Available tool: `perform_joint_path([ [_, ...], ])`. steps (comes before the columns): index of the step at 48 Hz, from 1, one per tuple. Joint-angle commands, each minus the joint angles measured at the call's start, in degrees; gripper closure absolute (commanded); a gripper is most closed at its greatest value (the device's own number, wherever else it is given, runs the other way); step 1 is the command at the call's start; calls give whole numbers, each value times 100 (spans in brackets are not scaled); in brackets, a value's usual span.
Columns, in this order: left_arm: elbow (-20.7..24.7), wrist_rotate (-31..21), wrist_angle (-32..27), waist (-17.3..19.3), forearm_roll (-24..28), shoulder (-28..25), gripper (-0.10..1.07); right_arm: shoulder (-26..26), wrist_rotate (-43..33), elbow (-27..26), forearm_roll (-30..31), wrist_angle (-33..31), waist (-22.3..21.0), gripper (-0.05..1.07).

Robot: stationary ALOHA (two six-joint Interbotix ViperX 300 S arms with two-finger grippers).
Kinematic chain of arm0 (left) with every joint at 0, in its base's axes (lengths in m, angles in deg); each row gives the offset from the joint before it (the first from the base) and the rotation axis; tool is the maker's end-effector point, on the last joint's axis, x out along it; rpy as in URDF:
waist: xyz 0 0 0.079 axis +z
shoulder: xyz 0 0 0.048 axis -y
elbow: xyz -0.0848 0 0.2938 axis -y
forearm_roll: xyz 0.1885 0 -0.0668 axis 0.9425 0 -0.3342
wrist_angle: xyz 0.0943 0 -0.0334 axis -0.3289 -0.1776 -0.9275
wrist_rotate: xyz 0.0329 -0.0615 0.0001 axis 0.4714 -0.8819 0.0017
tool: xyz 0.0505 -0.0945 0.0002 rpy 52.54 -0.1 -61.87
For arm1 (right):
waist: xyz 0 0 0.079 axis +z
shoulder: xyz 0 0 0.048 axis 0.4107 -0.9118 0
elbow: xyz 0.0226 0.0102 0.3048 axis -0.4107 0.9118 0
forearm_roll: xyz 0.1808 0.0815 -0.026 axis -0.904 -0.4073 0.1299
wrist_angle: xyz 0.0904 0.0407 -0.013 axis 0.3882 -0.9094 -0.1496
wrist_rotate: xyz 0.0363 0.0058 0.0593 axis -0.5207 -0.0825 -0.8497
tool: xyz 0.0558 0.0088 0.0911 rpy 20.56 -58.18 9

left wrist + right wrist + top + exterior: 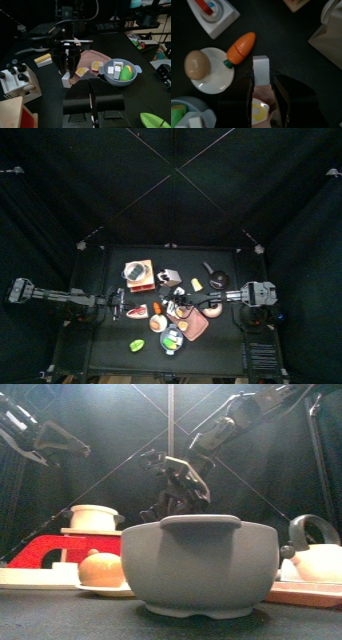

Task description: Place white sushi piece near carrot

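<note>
In the right wrist view a white sushi piece (260, 69) sits between my right gripper's (262, 86) jaws, which are shut on it. The orange carrot (241, 47) with a green stem lies on the black table just beside the sushi's far end. In the left wrist view the right gripper (67, 70) hangs upright with the white sushi piece (65, 78) at its tips, low over the table. In the top view the right gripper (174, 296) is at the table's middle, close to the carrot (156, 308). My left gripper (93, 102) rests at the left, shut and empty.
An egg (196, 64) lies on a white plate (216, 80) next to the carrot. A grey bowl (122, 79) with food pieces, a pink board (92, 56), a yellow block (43, 59) and a green leaf (157, 120) are around. The grey bowl (201, 564) fills the front view.
</note>
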Motion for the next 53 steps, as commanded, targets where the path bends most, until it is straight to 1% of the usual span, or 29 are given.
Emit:
perform_joint_path([
  [1,79,9,44,9,-9,-9,100,26,-9,-264,105,-105,18,42],
  [8,70,9,35,9,-9,-9,100,-79,-9,-299,105,-97,9,39],
  [20,70,9,35,9,-9,-9,100,-167,-18,-308,79,-88,9,26],
  [26,70,9,35,9,-9,-9,100,-193,-35,-316,44,-97,0,21],
  [41,70,9,35,9,0,-9,100,-35,-299,-272,26,-88,26,21],
  [53,70,9,35,18,9,-9,100,97,-396,-255,0,-88,149,21],
])
